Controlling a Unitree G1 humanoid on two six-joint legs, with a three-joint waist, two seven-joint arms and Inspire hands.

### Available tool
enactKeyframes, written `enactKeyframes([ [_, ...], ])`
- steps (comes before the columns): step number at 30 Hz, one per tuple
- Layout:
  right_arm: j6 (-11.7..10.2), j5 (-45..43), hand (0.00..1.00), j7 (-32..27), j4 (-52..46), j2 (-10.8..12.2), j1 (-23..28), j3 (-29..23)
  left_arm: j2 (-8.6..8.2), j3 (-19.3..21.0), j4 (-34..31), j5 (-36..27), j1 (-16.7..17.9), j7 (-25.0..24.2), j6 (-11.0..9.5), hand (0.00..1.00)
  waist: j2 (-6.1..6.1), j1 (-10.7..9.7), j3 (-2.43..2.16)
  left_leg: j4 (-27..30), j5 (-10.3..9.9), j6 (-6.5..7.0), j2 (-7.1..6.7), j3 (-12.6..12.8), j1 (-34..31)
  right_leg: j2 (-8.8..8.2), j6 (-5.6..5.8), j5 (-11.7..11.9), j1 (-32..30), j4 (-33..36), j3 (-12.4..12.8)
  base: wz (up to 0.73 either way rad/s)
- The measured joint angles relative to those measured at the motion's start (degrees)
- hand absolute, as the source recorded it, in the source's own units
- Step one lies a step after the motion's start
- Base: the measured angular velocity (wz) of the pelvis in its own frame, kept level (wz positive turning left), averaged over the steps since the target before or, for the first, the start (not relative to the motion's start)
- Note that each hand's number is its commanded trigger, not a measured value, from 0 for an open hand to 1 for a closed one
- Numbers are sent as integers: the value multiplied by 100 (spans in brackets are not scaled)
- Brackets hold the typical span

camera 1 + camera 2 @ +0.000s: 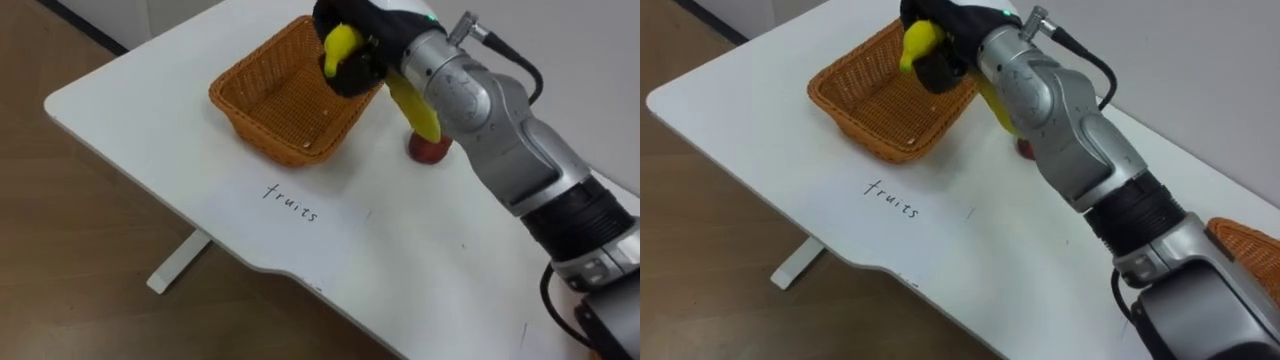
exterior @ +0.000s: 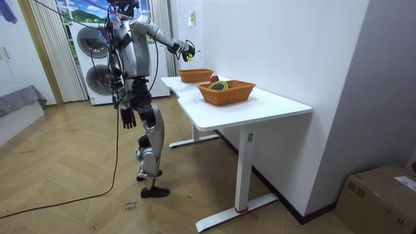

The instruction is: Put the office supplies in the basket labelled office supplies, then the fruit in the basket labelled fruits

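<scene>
Right hand (image 1: 352, 72) gripping banana (image 1: 340, 44) over wicker basket's (image 1: 240, 108) rim — red apple (image 1: 428, 149) just beside, half hidden by forearm

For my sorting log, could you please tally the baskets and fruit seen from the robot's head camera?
Wicker baskets: 2
Banana: 1, held in the right robot hand
Red fruit: 1, on the table
Total: 4
</scene>
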Motion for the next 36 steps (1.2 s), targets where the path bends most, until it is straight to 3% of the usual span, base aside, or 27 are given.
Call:
enactKeyframes([
  [1, -15, 57, 79, -99, 1, 0, 0, 0, -2, 0, 0, 0, 16, -4, 0, 0, 0, 17, 0, 0, 0, -1, 0, -12, 0, 1, 0, 0, 1, 0, -1, 0],
  [2, -41, 63, 64, -141, 5, 0, 0, 0, -3, 1, -2, 4, 24, -7, 1, 0, 0, 26, 0, 0, 1, -1, 0, -12, 0, 2, 0, 0, 1, 1, -4, 0],
  [3, -79, 63, 28, -215, 13, -1, -1, 0, -3, 3, -8, 7, 32, -24, 2, 0, 0, 45, 0, 2, 1, -2, 0, -11, -1, 2, 0, 0, 1, 1, -10, 0],
  [4, -107, 62, 9, -260, 28, 0, -1, 0, -3, 6, -12, 7, 33, -39, 2, 0, 0, 57, 0, 2, 1, -2, -1, -10, -1, 2, 0, 0, 1, 1, -14, 0],
  [5, -138, 62, 0, -325, 58, 0, -2, 0, 0, 12, -25, 8, 34, -88, 2, 0, 0, 73, 0, 2, 1, -2, -2, -9, -3, 1, 0, 0, 1, 1, -24, 0],
  [16, -221, 74, 0, -698, 221, -1, -4, 0, 4, 14, -241, 16, 48, -259, 9, 0, -5, 72, -4, 2, 1, -1, -3, -15, -42, -2, 2, -1, -33, 1, -91, 0],
  [36, -219, 103, 0, -740, 459, 0, -4, 1, 12, 3, -260, 62, 49, -390, 91, 0, -10, 76, -8, 70, 0, -4, -17, -106, -115, -6, 2, -1, -41, 6, -164, 1],
])
